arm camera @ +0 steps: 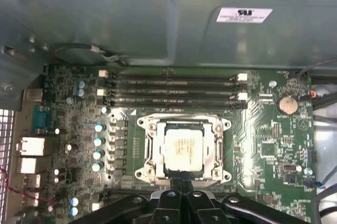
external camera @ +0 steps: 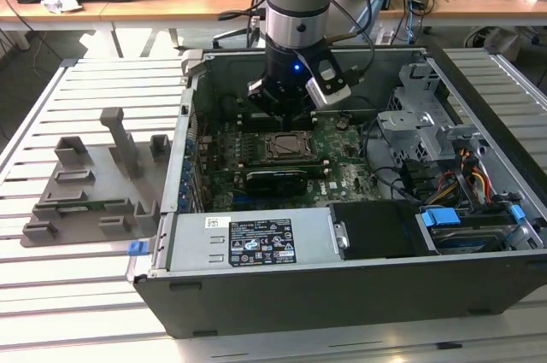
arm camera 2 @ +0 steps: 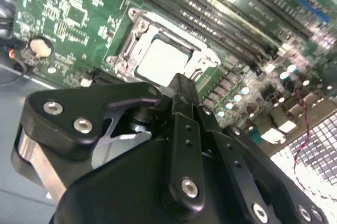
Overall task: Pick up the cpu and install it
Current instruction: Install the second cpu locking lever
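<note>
Cpu [arm camera: 182, 149] seen seated flat inside socket frame [arm camera: 150, 153] on motherboard [arm camera: 274, 145], centre of first wrist view; also visible in second wrist view [arm camera 2: 160, 61]. Gripper [arm camera: 182, 182] positioned just beside socket edge, fingers pressed together, nothing held. Computer case [external camera: 256, 295] seen in exterior view.

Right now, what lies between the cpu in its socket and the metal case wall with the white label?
In the first wrist view, four long memory slots on the motherboard lie between the cpu and the case wall.
</note>
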Available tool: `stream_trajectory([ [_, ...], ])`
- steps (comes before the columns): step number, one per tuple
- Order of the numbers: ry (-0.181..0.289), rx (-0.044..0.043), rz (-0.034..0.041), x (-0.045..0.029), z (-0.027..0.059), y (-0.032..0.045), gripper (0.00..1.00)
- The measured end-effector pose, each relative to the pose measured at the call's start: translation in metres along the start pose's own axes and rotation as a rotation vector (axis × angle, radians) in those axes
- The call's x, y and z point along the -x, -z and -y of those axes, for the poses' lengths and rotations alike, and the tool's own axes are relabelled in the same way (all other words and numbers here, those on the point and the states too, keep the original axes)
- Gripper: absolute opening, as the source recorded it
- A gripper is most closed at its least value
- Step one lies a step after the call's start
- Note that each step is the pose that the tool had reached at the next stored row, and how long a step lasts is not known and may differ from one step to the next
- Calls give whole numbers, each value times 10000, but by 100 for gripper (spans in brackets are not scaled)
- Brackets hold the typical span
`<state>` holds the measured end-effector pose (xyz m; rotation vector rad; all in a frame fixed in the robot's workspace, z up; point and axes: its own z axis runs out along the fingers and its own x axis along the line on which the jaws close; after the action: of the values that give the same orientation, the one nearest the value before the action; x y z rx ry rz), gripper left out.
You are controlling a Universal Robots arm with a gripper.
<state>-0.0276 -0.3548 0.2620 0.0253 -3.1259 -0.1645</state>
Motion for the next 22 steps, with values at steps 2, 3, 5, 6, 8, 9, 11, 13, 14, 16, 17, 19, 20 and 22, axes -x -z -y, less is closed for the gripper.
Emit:
stream_trajectory([
  [2,1,-3,0,0,0,0,11],
  [3,1,-5,-1,0,0,1,11],
  [5,-1,-4,-1,-1,1,0,11],
  [6,0,-4,-1,2,6,1,11],
  [8,0,-4,-1,2,28,3,11],
  [9,0,-4,-1,2,36,4,11],
  [11,0,-4,0,2,66,7,11],
  [13,1,-5,-1,2,94,9,11],
  [14,0,-5,-1,2,116,10,11],
  [16,1,-3,0,2,134,11,11],
  [17,1,-4,0,1,149,12,11],
  [19,0,-4,0,1,170,13,11],
  [20,0,-3,-1,1,177,12,11],
  [22,-1,-2,0,1,186,9,11],
])
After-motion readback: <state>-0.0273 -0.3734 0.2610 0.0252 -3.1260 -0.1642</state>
